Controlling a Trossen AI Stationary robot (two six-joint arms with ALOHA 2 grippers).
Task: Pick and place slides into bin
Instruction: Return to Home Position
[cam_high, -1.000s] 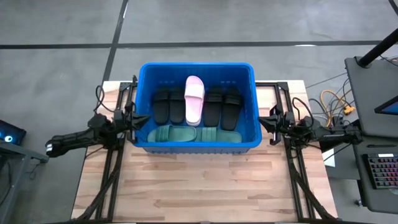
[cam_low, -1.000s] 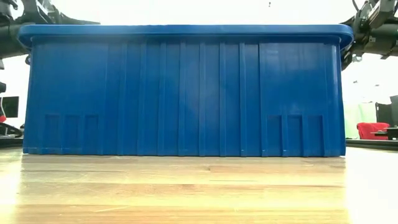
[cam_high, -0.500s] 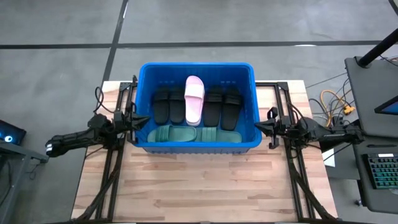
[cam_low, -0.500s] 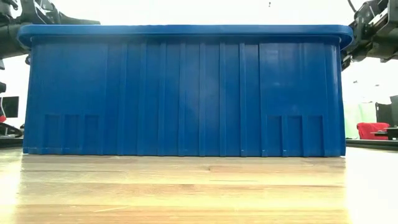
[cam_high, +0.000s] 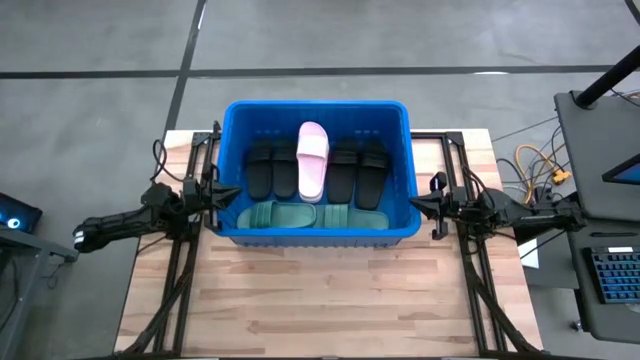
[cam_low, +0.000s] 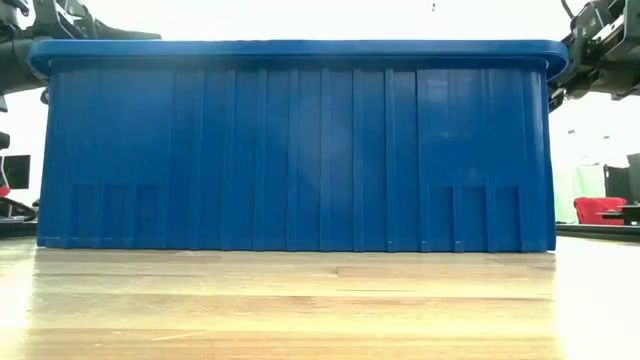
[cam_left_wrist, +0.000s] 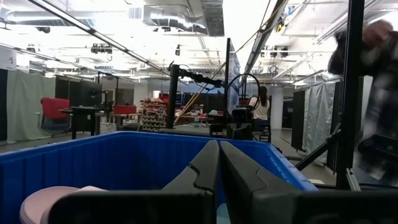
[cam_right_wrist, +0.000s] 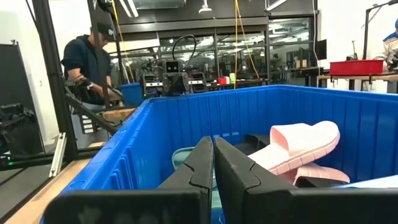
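Note:
The blue bin (cam_high: 315, 103) stands on the far half of the wooden table and fills the low view (cam_low: 300, 150). Inside it lie black slides (cam_high: 272, 168) (cam_high: 358, 170) on either side of a light pink slide (cam_high: 312, 160), with dark green slides (cam_high: 280, 215) along the bin's near wall. The right wrist view shows two pink slides stacked (cam_right_wrist: 298, 143). My left gripper (cam_high: 228, 191) is shut and level, its fingertips over the bin's left rim. My right gripper (cam_high: 420, 204) is shut at the right rim. Both hold nothing.
Bare wooden table (cam_high: 320, 300) stretches from the bin to the near edge. Black arm frames run along both table sides. A desk with a keyboard (cam_high: 610, 275) stands off the right. A person (cam_right_wrist: 93, 62) is in the room beyond the table.
My right gripper has turned a little and swung slightly toward the table's near edge beside the bin's right wall, staying shut. The slides and bin have not moved.

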